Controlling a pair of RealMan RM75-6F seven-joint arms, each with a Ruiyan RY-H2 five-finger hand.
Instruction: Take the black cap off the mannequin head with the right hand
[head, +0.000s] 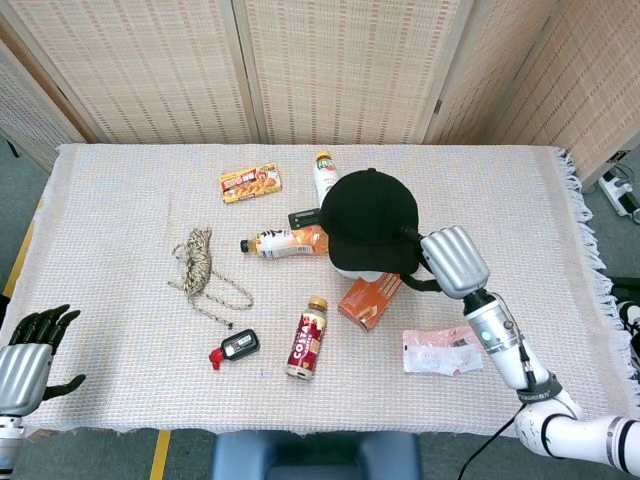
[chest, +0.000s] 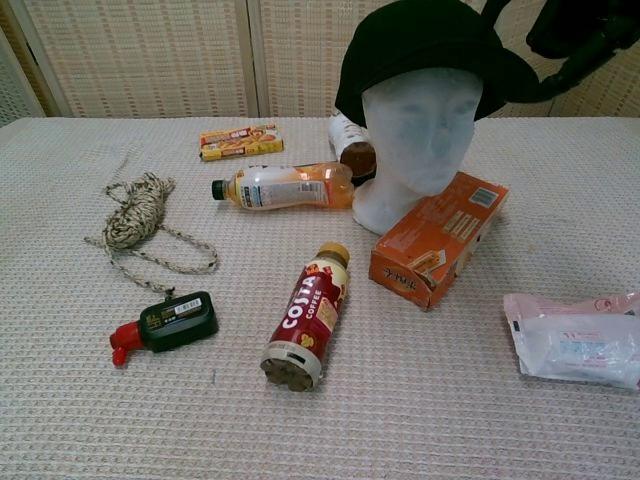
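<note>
A: Item one, right hand (head: 455, 262). How are the fingers lying?

B: Fingers (chest: 500, 12) are spreading apart, dark tips reaching at the brim side of the cap (head: 372, 222). Whether they are touching the fabric, I cannot tell. Nothing is being held.

A: Item two, the cap. Location?

B: Sitting level on the mannequin head (chest: 420, 130), near table centre, brim pointing toward six o'clock in the head view. The right hand is sitting at its four o'clock.

A: Handling notes?

B: Judging by looks: light, soft cloth crown, stiffer brim. It is likely to crumple if grabbed at the crown. The brim, or the crown edge just above it, is offering the firmest hold. The head looks light too, so a sideways tug may be tipping it; lifting upward seems safer.

A: Item three, left hand (head: 25, 358)?

B: Resting off the table's near corner at eight o'clock, fingers apart, empty.

A: Surroundings?

B: Orange box (chest: 437, 236) lying against the head's base at five o'clock; juice bottle (head: 287, 241) lying at nine o'clock; coffee bottle (chest: 306, 314) lying at seven; pink packet (head: 442, 350) at four; rope (head: 199, 263) well off at nine; all on the woven tablecloth (head: 120, 200).
</note>
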